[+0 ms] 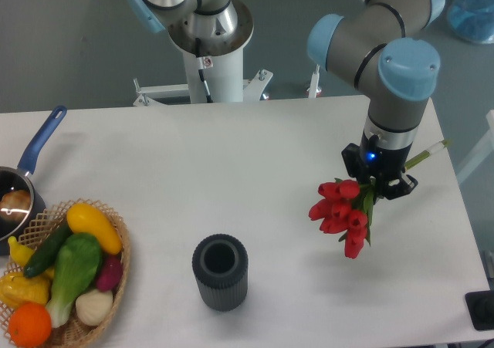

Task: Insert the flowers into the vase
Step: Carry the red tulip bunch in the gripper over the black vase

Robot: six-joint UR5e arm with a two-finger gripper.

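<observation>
The hand [384, 183] is gripping the flowers [340, 211] by their stems, fingers closed around them, and is holding the red heads tilted down-left above the right side of the counter [231, 170], well apart from the vase [221, 272] standing upright near the front.

Gripper [384, 184] fingertips hidden behind the flowers [342, 211] — grip unclear, far left of the flowers saucepan [23, 180] and basket [116, 282] cut by frame edges
</observation>
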